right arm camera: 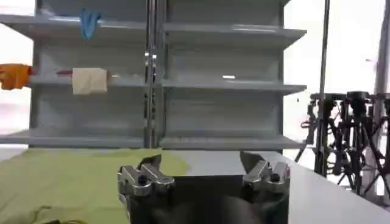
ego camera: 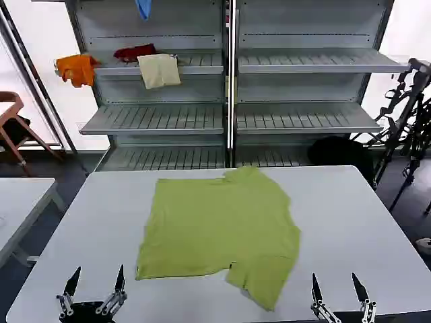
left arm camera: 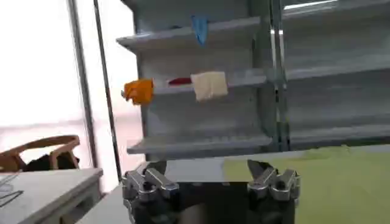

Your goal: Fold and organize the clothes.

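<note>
The lime-green T-shirt (ego camera: 219, 229) lies spread on the white table (ego camera: 350, 222), plain side up, with one sleeve pointing toward the near edge and its collar end at the right. My left gripper (ego camera: 95, 280) hovers open at the near left edge, just short of the shirt's near left corner. Open too, my right gripper (ego camera: 335, 287) sits at the near right edge, clear of the fabric. The left wrist view shows the open left gripper (left arm camera: 209, 165) with the shirt (left arm camera: 329, 182) beyond it. The right wrist view shows the open right gripper (right arm camera: 202, 161) beside the shirt (right arm camera: 67, 182).
Behind the table stands a grey shelf unit (ego camera: 229, 81) holding an orange garment (ego camera: 77, 68), a cream cloth (ego camera: 159, 70), a red item (ego camera: 135, 52) and a blue one (ego camera: 143, 8). A second table (ego camera: 20, 202) is at left, a chair (ego camera: 17, 124) beyond it, and tripods (ego camera: 404, 114) at right.
</note>
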Tool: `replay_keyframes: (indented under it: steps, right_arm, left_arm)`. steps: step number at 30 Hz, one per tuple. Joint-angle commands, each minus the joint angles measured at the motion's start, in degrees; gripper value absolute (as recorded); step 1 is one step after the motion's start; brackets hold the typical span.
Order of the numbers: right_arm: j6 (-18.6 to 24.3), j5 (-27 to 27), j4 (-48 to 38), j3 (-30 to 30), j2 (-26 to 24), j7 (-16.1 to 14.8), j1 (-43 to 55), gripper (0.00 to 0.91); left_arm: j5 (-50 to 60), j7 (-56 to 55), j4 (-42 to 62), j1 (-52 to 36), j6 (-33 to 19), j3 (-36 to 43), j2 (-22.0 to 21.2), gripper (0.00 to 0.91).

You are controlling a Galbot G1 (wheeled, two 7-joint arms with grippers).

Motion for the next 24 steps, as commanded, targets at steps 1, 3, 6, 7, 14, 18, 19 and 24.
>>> replay_keyframes:
  steps: [1,3,6,7,14,18,19,24]
  right_arm:
    - [-18.50,3.75,4.61,-3.49,-0.84,0.75,1.39,0.907]
    - [-21.91,5.32,5.07,-4.22,-1.07,0.20,1.63,0.907]
    - [-26.24,6.86,5.74,-5.89,-0.92,0.33,3.00,0.907]
    - [-29.56,7.98,6.09,-6.62,-0.47,0.68,4.48,0.907]
    - [-37.88,10.25,6.86,-8.58,0.03,1.22,7.92,0.907]
    - [-39.45,10.22,6.56,-8.56,-0.02,0.98,8.89,0.907]
    - [-39.80,10.27,6.55,-8.61,-0.07,0.60,9.07,0.907]
    - [-40.91,10.08,5.88,-9.32,0.29,0.09,10.34,0.907]
  left_arm:
    - [-2.53,-0.08,-4.10,-4.60,13.30,-0.24,-0.30,0.907]
    - [-5.66,0.35,-5.14,-5.45,16.93,-0.42,0.10,0.907]
    - [-10.02,0.69,-5.99,-6.89,22.14,-1.05,0.78,0.907]
    - [-11.29,0.73,-5.87,-7.51,23.47,-1.14,0.91,0.907]
    - [-20.72,2.73,-4.11,-10.26,31.92,-1.91,2.46,0.907]
    - [-23.16,3.78,-1.73,-11.55,33.88,-3.13,3.14,0.907]
    - [-23.38,3.97,-1.03,-11.64,33.88,-3.22,3.22,0.907]
    - [-26.35,4.59,0.65,-13.03,33.78,-3.42,3.17,0.907]
